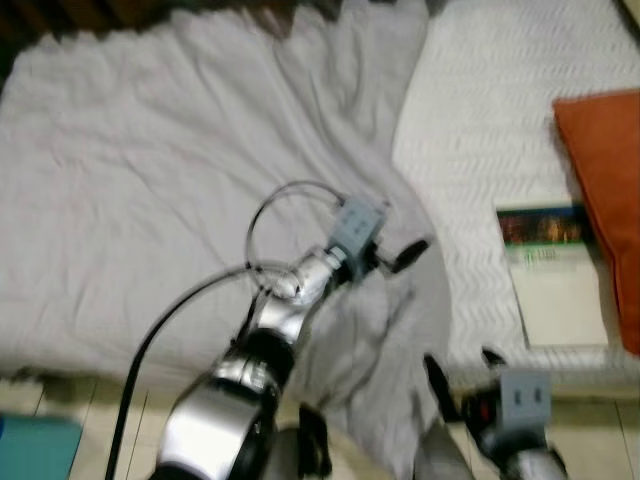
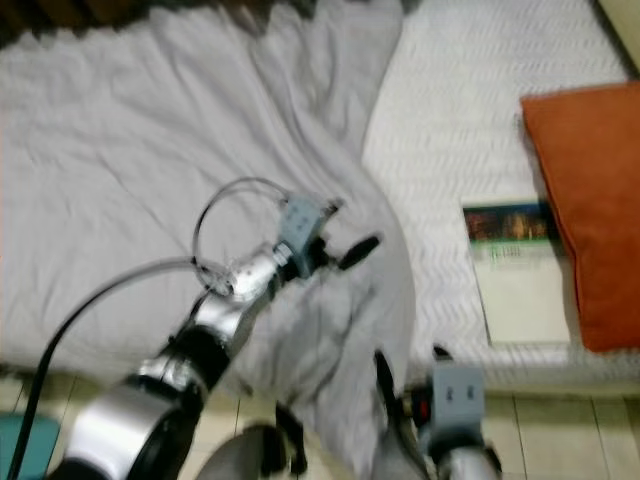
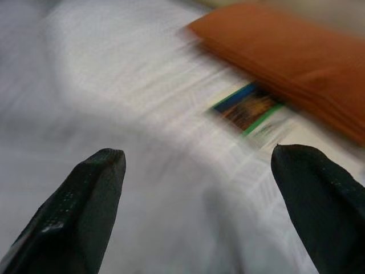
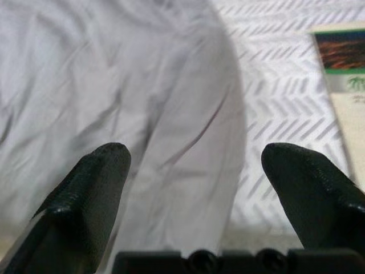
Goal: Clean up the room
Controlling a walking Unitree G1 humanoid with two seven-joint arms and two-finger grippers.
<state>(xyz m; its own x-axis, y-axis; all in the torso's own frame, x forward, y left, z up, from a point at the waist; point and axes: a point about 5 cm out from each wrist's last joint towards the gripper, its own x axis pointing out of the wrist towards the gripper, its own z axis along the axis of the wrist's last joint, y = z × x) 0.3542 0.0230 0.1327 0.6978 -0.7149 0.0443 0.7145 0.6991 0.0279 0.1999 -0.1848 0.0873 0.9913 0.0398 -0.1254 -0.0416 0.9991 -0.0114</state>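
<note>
A crumpled pale grey sheet (image 1: 180, 170) covers the left and middle of the bed, and one fold of it hangs over the front edge. My left gripper (image 1: 395, 255) reaches out over that fold near the bed's middle, open, nothing between its fingers (image 3: 85, 200). My right gripper (image 1: 462, 375) hovers at the bed's front edge, also open and empty, its fingertips (image 4: 91, 188) pointing at the hanging fold (image 4: 188, 131). A book (image 1: 552, 275) with a dark picture on its cover lies on the white mattress cover, next to an orange pillow (image 1: 605, 160).
The white zigzag-textured mattress cover (image 1: 490, 110) lies bare on the right half of the bed. Pale floor tiles (image 1: 60, 400) run along the bed's front edge, with a teal object (image 1: 35, 450) at the lower left corner. Dark shapes sit beyond the bed's far edge.
</note>
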